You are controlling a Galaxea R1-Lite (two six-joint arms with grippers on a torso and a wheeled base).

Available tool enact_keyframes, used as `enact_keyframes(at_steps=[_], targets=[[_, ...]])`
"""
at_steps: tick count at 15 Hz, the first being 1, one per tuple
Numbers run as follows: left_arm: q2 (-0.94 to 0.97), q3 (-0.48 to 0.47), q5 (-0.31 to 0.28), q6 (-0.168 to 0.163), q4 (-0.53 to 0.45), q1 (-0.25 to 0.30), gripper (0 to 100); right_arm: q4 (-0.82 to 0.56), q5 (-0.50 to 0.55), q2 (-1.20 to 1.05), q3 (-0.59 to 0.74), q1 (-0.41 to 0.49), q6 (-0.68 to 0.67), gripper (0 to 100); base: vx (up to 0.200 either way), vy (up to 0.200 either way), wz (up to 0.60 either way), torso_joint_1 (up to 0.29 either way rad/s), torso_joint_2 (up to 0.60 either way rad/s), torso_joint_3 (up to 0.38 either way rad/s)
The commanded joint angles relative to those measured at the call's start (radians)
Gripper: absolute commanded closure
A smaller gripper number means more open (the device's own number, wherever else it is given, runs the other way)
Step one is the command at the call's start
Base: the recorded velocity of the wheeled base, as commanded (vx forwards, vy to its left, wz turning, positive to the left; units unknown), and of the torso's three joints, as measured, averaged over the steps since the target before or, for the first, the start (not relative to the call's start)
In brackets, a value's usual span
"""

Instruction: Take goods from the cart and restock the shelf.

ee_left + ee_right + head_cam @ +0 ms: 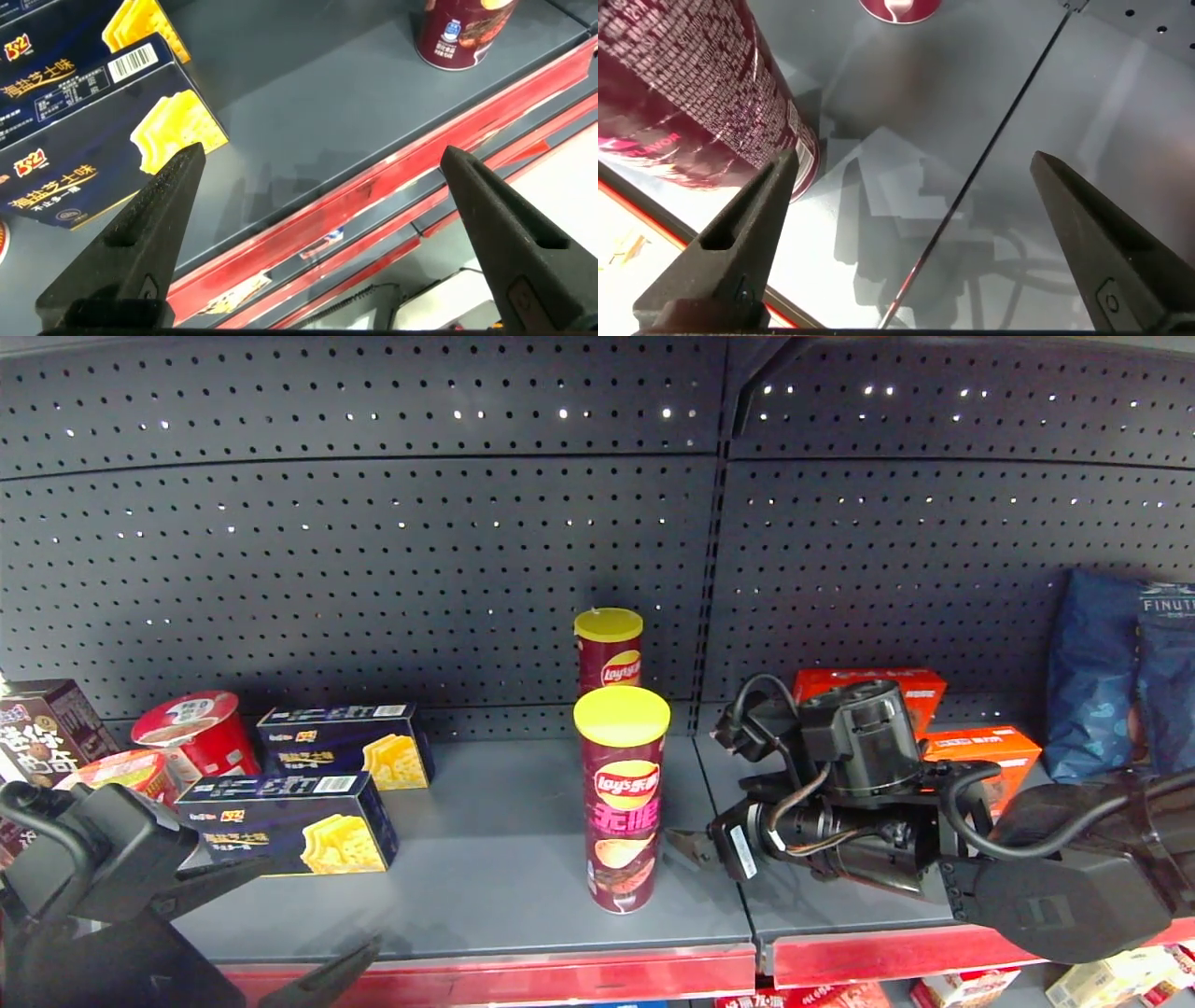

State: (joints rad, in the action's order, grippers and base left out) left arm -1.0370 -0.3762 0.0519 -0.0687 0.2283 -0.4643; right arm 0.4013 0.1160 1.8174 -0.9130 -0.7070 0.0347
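The front chip can (623, 812) is seen standing upright on the grey metal shelf (495, 896), near its red front lip and directly in front of a 2nd can (609, 649) of the same kind. The right tool (912, 163) is held spread wide, low over the shelf and just beside the front can, not around it; nothing is pinched. The left tool (322, 154) is likewise spread and holds nothing, out over the shelf's front edge near 2 dark blue biscuit boxes (294, 821).

The can is judged to be light and fairly stiff: a tall, narrow tube with a glossy printed wrap and a yellow snap-on lid. Being smooth, it may slip under a weak grip, and being tall on a small base, it could be tipped by a sideways nudge. It would best be taken at mid-height, across its round body, not by the lid.

The back wall is perforated dark sheet metal. Orange cartons (980, 747) and soft blue bags (1120, 672) are stocked at the right.
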Motion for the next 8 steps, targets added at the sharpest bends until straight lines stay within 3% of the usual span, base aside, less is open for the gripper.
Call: enact_keyframes(at_steps=[1, 8], targets=[[0.002, 0.0, 0.0, 0.0, -0.001, 0.001, 0, 0.002, -0.001, 0.005, -0.003, -0.002, 0.001, 0, 0.0, 0.0, 0.0, 0.0, 0.0, 0.0], [0.002, 0.014, 0.0, 0.0, 0.002, 0.001, 0, 0.007, -0.004, 0.008, -0.015, -0.003, 0.001, 0, 0.0, 0.0, 0.0, 0.0, 0.0, 0.0]])
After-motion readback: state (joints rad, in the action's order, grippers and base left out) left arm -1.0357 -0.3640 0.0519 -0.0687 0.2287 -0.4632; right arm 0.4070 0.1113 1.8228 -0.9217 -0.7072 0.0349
